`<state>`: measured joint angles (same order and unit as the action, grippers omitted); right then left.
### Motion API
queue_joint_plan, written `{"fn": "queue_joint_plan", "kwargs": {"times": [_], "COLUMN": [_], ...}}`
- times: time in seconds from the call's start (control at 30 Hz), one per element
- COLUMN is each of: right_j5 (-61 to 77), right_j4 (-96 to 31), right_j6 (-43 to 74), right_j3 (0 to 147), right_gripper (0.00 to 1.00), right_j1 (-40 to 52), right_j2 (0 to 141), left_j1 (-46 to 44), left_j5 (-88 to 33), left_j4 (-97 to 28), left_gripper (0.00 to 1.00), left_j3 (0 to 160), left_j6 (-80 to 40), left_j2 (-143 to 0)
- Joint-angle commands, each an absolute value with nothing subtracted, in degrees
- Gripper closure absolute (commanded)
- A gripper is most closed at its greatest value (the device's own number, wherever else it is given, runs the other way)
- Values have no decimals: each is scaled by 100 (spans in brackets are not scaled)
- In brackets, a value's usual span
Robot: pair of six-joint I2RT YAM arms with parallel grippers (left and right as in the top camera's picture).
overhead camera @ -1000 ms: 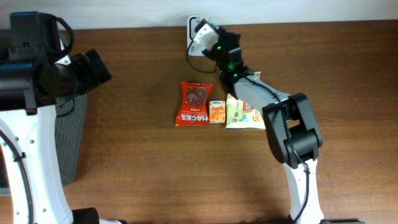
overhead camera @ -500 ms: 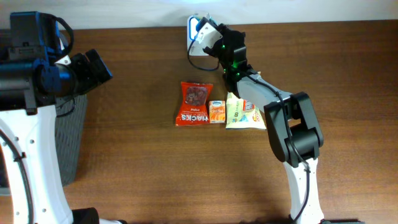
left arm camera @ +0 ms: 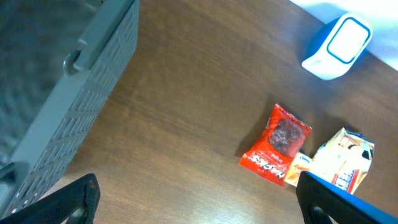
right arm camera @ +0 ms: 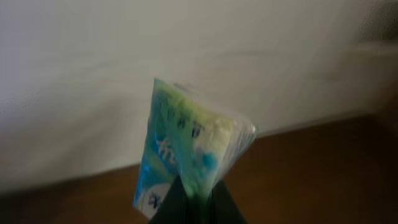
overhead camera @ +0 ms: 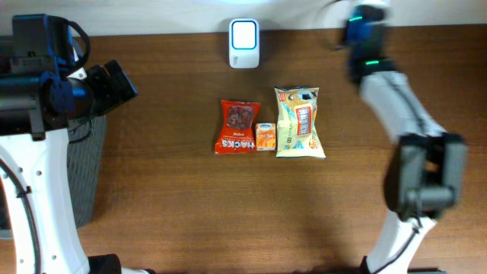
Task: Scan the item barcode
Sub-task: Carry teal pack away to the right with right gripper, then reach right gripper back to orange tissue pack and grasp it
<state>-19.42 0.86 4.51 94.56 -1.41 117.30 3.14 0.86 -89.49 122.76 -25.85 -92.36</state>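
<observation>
Right jaws pinch green-blue packet (right arm camera: 193,149); overhead shows only blurred arm (overhead camera: 389,85).

A dark brown wood-grain desk (overhead camera: 190,205) fills the view. A plain white wall (overhead camera: 152,15) runs along its far edge. A grey ribbed crate (overhead camera: 85,171) stands at its left end.

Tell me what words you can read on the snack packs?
"HACKS": white letters on the red plastic snack bag.
Small orange carton: print too small to read.
Pale yellow-green crinkly bag: print too small.
Blue-green packet pinched in the right gripper: letters blurred.
</observation>
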Motion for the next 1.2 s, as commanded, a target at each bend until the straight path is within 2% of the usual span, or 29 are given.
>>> {"fn": "queue_joint_plan", "kwargs": {"times": [0.0, 0.07, 0.2, 0.47, 0.5, 0.6, 0.73, 0.87, 0.93, 1.03, 1.1, 1.17], "right_j5": [-2010, -1994, -1767, -1363, -1236, -1221, -947, 86, 1024, 3236, 4895, 5758], "right_j4": [-1072, -1745, -2296, -2665, -2687, -2731, -3048, -3242, -3216, -3273, -3559, -4088], "right_j6": [1295, 1297, 1295, 1743, 1743, 1741, 1743, 1747, 1747, 1747, 1737, 1352], "right_j3": [9485, 9478, 9463, 9395, 9391, 9397, 9511, 9598, 9598, 9596, 9596, 9596], "right_gripper": [96, 96, 96, 96, 82, 0, 1, 1, 1, 1, 1, 1], "right_j1": [-1076, -1658, -2563, -3909, -4025, -4268, -4440, -4401, -4296, -4038, -3743, -3326], "right_j2": [11354, 11410, 11622, 12219, 12254, 12250, 12055, 11443, 11004, 10403, 10130, 10047], "left_j1": [327, 327, 327, 327, 327, 327, 327, 327, 327, 327, 327, 327], "left_j5": [84, 84, 84, 84, 84, 84, 84, 84, 84, 84, 84, 84], "left_j4": [-8943, -8943, -8943, -8943, -8943, -8943, -8943, -8943, -8943, -8943, -8943, -8943], "left_gripper": [1, 1, 1, 1, 1, 1, 1, 1, 1, 1, 1, 1], "left_j3": [12267, 12267, 12267, 12267, 12267, 12267, 12267, 12267, 12267, 12267, 12267, 12267], "left_j6": [-2630, -2630, -2630, -2630, -2630, -2630, -2630, -2630, -2630, -2630, -2630, -2630], "left_j2": [-9227, -9227, -9227, -9227, -9227, -9227, -9227, -9227, -9227, -9227, -9227, -9227]}}
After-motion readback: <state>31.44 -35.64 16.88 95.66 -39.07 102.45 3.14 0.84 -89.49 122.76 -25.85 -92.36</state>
